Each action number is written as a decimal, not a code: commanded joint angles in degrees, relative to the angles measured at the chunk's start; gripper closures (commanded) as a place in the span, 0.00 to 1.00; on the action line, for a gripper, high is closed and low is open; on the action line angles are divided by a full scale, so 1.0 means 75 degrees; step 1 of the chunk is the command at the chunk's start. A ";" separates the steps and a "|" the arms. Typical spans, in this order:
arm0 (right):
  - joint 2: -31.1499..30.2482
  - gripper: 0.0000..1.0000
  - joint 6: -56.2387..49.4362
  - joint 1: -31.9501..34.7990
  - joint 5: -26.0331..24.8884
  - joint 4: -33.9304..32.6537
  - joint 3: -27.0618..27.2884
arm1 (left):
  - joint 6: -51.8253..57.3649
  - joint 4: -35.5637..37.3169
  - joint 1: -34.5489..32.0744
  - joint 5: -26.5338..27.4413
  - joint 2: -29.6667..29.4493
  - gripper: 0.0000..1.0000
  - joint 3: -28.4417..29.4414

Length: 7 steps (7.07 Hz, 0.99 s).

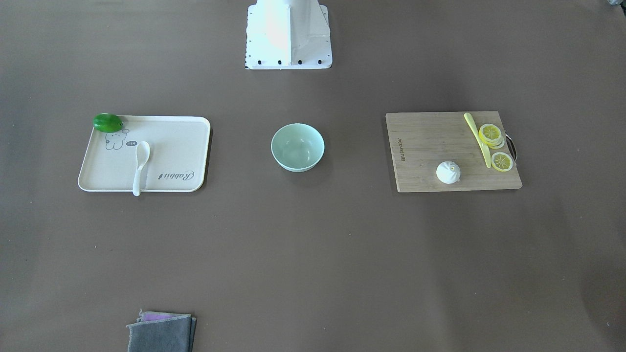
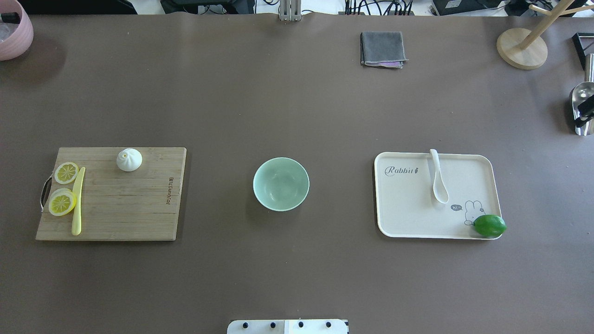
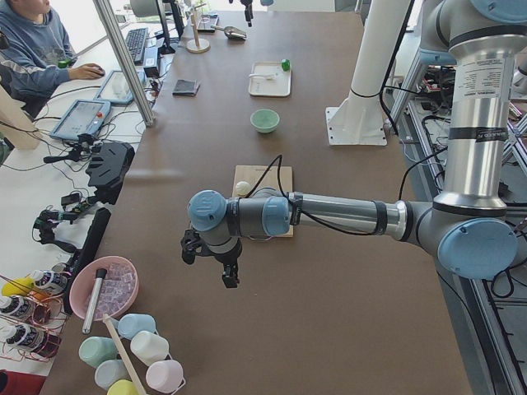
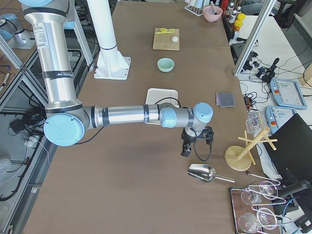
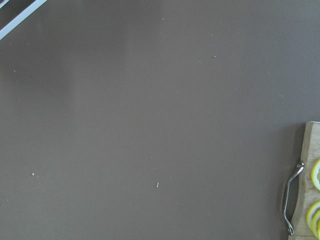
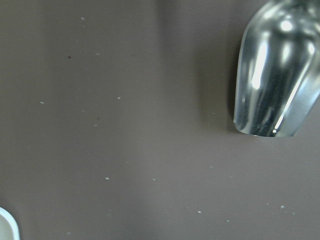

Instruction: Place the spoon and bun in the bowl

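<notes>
Left gripper (image 3: pixel 211 262): parked low over bare table, apart from the board; how far the fingers are open cannot be told; nothing is seen held.
Cutting board (image 2: pixel 139 208): left of the overhead frame; lemon slices (image 2: pixel 66 172) and yellow utensil (image 2: pixel 77 200) are kept at its left edge.
Bun (image 2: pixel 129 159): set upright at the board's upper edge, clear of the slices, so likely open to a grasp from above.
Bowl (image 2: pixel 281 184): centre, empty; probably placed midway to serve both arms.
Tray (image 2: pixel 408 213): right; a lime (image 2: pixel 489 225) is lodged on its lower right corner.
Spoon (image 2: pixel 438 178): scoop on the tray, handle tip propped on the upper rim.
Right gripper (image 4: pixel 196 143): hung beyond the tray; finger state cannot be told.
</notes>
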 commanded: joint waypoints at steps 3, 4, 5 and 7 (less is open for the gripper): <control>0.0641 0.00 0.3246 -0.1684 0.0302 0.0000 0.0989 | -0.2974 -0.1973 0.1853 0.0062 -0.0294 0.03 -0.0184; 0.0968 0.00 0.3743 -0.2084 0.0267 0.0000 0.0967 | -0.3081 -0.1917 0.2041 0.0086 -0.0596 0.03 -0.0138; 0.1076 0.00 0.3898 -0.2390 0.0244 0.0000 0.0932 | -0.3523 -0.1905 0.2322 0.0097 -0.0877 0.03 -0.0114; 0.1124 0.00 0.3935 -0.2824 0.0209 0.0000 0.0839 | -0.4240 -0.1893 0.2570 0.0109 -0.1242 0.03 -0.0137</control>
